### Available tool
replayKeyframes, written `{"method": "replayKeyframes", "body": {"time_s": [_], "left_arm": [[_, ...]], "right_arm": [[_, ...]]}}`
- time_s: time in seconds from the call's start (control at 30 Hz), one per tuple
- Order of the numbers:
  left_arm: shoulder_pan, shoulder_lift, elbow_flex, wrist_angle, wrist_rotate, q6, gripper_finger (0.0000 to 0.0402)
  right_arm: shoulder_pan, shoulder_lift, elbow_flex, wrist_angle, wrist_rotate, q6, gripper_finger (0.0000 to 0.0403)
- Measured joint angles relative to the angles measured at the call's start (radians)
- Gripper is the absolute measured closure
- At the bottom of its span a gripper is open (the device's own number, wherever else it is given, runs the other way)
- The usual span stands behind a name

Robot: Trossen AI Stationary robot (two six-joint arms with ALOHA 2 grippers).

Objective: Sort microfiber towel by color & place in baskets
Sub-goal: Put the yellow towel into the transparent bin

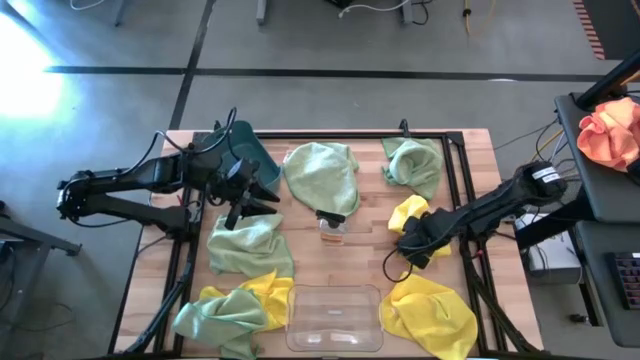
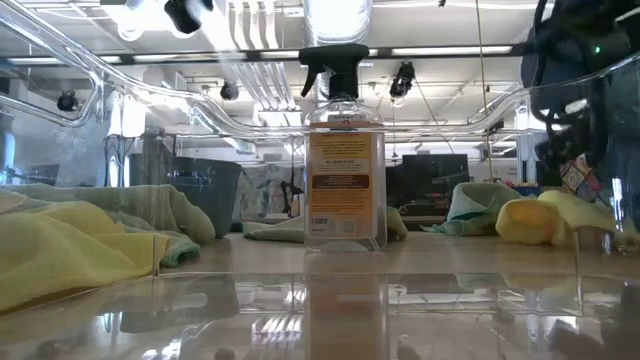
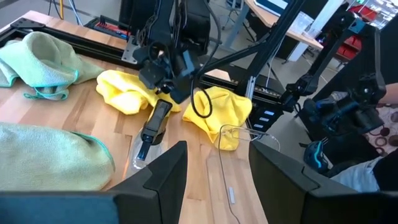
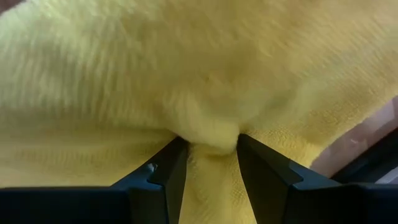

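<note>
Right gripper (image 4: 211, 158) pinching yellow towel (image 4: 186, 74) fold (between fingers).

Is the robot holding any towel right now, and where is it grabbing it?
The right end effector pinches a bunched fold of a yellow towel. The left end effector holds nothing.

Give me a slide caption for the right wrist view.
Right hand pressed into a yellow towel, a fold bunched between its fingers.
</note>
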Motion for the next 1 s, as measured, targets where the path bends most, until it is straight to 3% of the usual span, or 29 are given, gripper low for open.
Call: {"method": "replayKeyframes", "body": {"time_s": [0.4,0.8,1.0], "left_arm": [[0.0,0.0,0.0,0.003,0.0,-0.002,0.0244],[0.0,0.003,0.0,0.053,0.0,-0.002,0.0245],[0.0,0.004,0.0,0.053,-0.001,-0.002,0.0245]], "right_arm": [[0.0,0.071,0.03,0.002,0.0,-0.009,0.0275],[0.0,0.052,0.033,0.031,0.003,0.002,0.0377],[0.0,0.052,0.036,0.034,0.001,0.003,0.0392]]}}
